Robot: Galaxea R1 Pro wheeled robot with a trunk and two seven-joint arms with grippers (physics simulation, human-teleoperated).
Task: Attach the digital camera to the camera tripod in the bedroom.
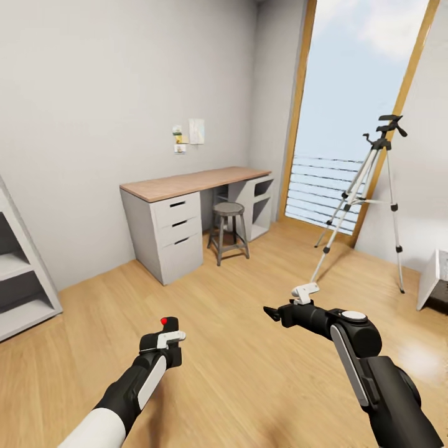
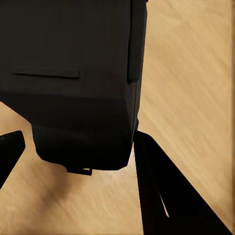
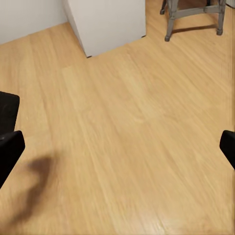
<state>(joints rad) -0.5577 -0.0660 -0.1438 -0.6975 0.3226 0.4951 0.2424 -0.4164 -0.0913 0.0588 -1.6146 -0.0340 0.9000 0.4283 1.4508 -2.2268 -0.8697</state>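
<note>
Left gripper clamped on digital camera, right gripper spread wide and empty over wood floor, camera tripod well beyond it.

We count one digital camera, one camera tripod on three legs, one desk with three drawers, one stool, two grippers, left and right, one tall window, and one shelf unit.
</note>
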